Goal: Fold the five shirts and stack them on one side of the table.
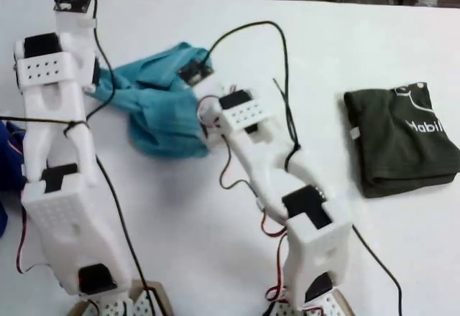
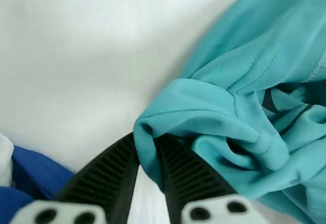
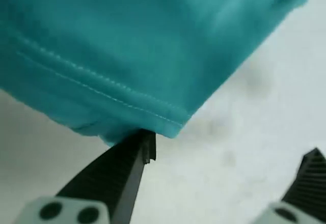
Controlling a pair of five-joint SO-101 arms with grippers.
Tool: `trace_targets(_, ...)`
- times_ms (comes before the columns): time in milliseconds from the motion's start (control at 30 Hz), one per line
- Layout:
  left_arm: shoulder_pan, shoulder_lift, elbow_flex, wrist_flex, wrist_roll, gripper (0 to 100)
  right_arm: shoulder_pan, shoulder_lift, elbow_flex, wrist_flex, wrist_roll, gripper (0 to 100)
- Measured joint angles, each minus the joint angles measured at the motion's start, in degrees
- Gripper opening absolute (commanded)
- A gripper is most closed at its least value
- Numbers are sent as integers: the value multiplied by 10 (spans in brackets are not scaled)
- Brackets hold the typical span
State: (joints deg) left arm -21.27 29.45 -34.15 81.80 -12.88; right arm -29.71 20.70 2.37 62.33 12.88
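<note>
Crumpled teal fabric shirt (image 1: 158, 108) heaped on the white bench (image 1: 172, 222), toward the far side, between the two arms and not yet folded. At the heap's left end, left hand (image 2: 146, 143) pinched tight on a rolled fold of the cloth, black ribbed fingers (image 2: 109, 168) pressed to either side of it. Spread wide and holding nothing, right hand (image 3: 229, 150), one black fingertip (image 3: 140, 155) just touching the stitched hem, the other well off over bare bench. From above, right hand against the heap's right edge, so the cloth runs roughly crosswise from one hand to the other (long axis left to right, bulging toward the near side on the right). Well apart to the right, a folded dark green shirt (image 1: 402, 140) with white print, flat and squarish, likely the start of the stack. Bunched at the left edge beside the left arm, blue cloth (image 1: 8, 158), probably another shirt awaiting its turn. Judged early: one shirt done, the teal one in hand. Next move turning on the hem lying directly ahead of the open right hand, the nearer of the two to that edge: a short push forward, a close around the hem, then both ends ready for spreading flat. Some risk of nudging the hem away instead of catching it.
</note>
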Motion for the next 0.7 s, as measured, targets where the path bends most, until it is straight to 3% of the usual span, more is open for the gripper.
trace_targets(433, -1, 0, 0, 0, 0, 31, 11, 0, 0, -20, -238, 392)
trace_targets(700, -1, 0, 0, 18, 0, 31, 7, 0, 0, -17, -260, 165)
